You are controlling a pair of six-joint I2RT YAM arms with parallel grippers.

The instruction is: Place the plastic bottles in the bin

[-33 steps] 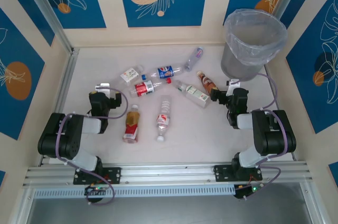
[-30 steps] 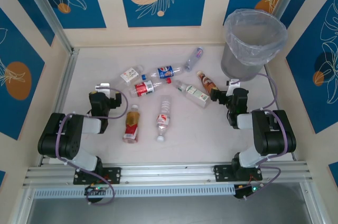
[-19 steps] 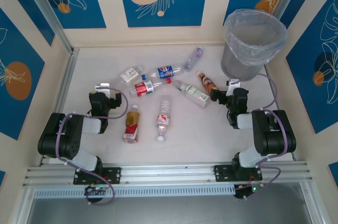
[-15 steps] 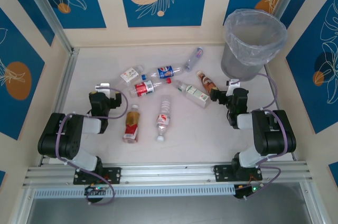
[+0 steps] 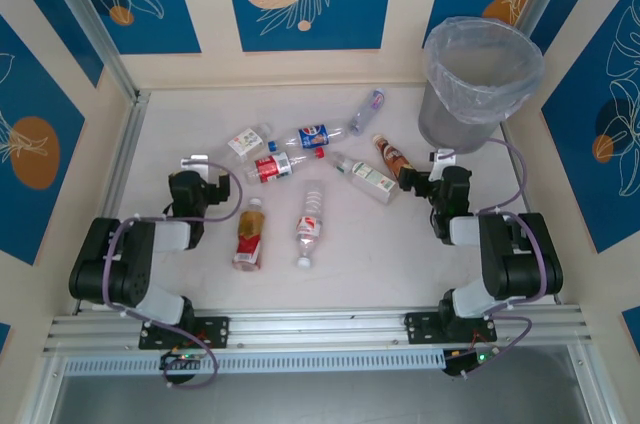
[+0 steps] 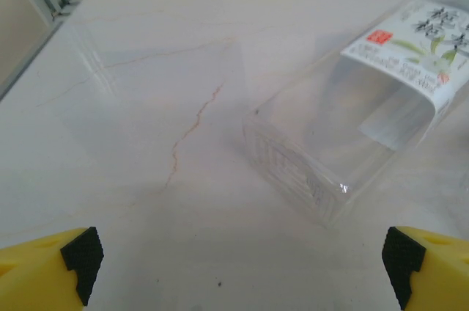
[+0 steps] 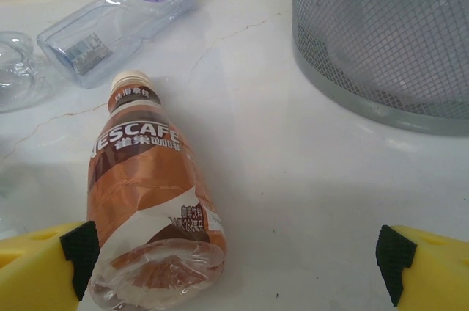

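Observation:
Several plastic bottles lie on the white table: a white-labelled square one (image 5: 245, 140), a blue one (image 5: 312, 134), a red one (image 5: 272, 166), a green-and-white one (image 5: 365, 177) and a brown one (image 5: 392, 157). Nearer me lie an orange-labelled one (image 5: 250, 234) and a clear one (image 5: 311, 224). The grey bin (image 5: 480, 79) stands at the back right. My left gripper (image 5: 197, 169) is open, low over bare table, with the square bottle (image 6: 352, 135) just ahead. My right gripper (image 5: 428, 169) is open; the brown bottle (image 7: 146, 194) lies by its left finger, not held.
A clear bottle with a purple label (image 5: 368, 109) lies left of the bin, which in the right wrist view is a mesh wall (image 7: 381, 39) ahead on the right. Cream walls with blue panels close in the table. A metal rail (image 5: 125, 159) runs along its left edge.
Both arms have shifted only very slightly. The bottles lie where they were and both grippers stay open.

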